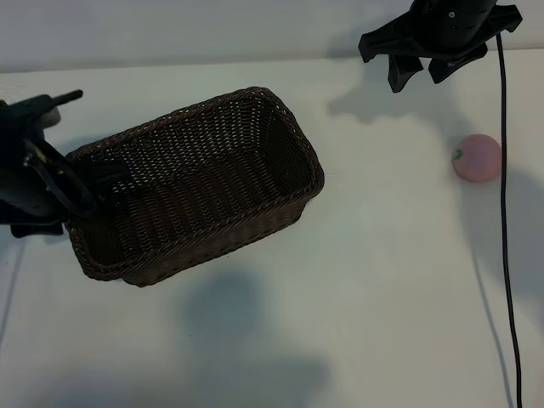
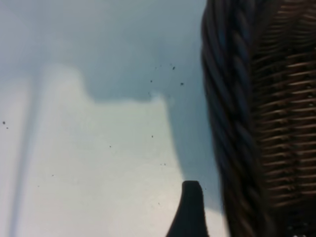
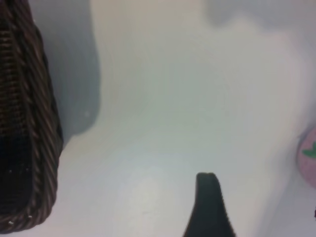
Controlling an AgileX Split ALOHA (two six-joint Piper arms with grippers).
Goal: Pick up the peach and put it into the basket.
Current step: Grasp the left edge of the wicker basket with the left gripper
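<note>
At table's left edge, left gripper (image 1: 93,183) clamped on basket (image 1: 204,183) by its short end wall, one finger inside; basket tilted, casting a shadow below, long axis running toward far right. Far right, right gripper (image 1: 422,70) spread open, holding nothing, above table (image 1: 357,280). Peach (image 1: 477,158) on table nearby, stem mark facing left.

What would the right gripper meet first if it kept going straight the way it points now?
Probably bare table. The right gripper, jaws open and empty, points down at the white surface beside the peach, not onto it. The basket lies well off to the side. Depth is uncertain.
</note>
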